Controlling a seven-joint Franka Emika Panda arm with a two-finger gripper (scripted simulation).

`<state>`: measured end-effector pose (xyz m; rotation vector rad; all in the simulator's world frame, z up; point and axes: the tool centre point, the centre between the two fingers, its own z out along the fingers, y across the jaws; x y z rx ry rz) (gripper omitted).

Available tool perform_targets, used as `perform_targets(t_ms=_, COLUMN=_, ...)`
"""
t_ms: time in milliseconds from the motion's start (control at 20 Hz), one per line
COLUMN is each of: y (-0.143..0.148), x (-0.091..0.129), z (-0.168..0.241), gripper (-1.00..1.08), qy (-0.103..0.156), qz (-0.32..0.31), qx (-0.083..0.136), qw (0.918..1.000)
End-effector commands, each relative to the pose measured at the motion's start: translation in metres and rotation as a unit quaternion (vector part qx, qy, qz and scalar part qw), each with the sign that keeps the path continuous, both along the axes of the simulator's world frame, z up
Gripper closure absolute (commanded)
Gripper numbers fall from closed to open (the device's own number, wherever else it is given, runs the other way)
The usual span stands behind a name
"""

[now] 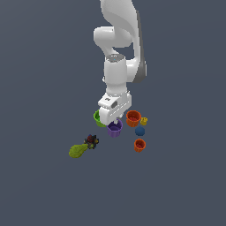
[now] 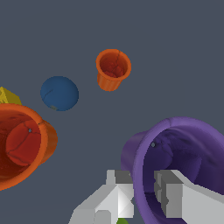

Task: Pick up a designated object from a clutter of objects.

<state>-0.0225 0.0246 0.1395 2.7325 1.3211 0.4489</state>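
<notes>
The purple cup (image 1: 114, 129) stands upright on the grey floor with my gripper (image 1: 115, 122) directly on top of it. In the wrist view the purple cup (image 2: 183, 153) fills the near corner, open mouth up. My gripper (image 2: 144, 192) straddles its flared rim, one finger (image 2: 120, 194) outside the wall and the other finger (image 2: 173, 194) inside. The jaws are narrow and pressed on the rim. The cup's base looks level with the other items on the floor.
A green cup (image 1: 97, 118) sits half hidden behind the hand. A large orange cup (image 1: 133, 118) (image 2: 19, 146), a yellow piece (image 1: 144, 120) (image 2: 8, 95), a blue ball (image 1: 140, 131) (image 2: 59, 93) and a small orange cup (image 1: 139, 145) (image 2: 113, 69) lie close by. A dark lump (image 1: 91, 141) and a green pear shape (image 1: 78, 150) lie apart.
</notes>
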Motion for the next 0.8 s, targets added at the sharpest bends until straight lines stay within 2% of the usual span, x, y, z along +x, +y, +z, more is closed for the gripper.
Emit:
perform_targets(t_ms=0, y=-0.003, x=0.009, z=0.021, gripper=1.08, qy=-0.001, qz=0.0, qx=0.0, qw=1.0)
perform_targets(t_ms=750, y=-0.026, x=0.065, z=0.15, gripper=1.08, qy=-0.001, qz=0.0, qx=0.0, qw=1.0)
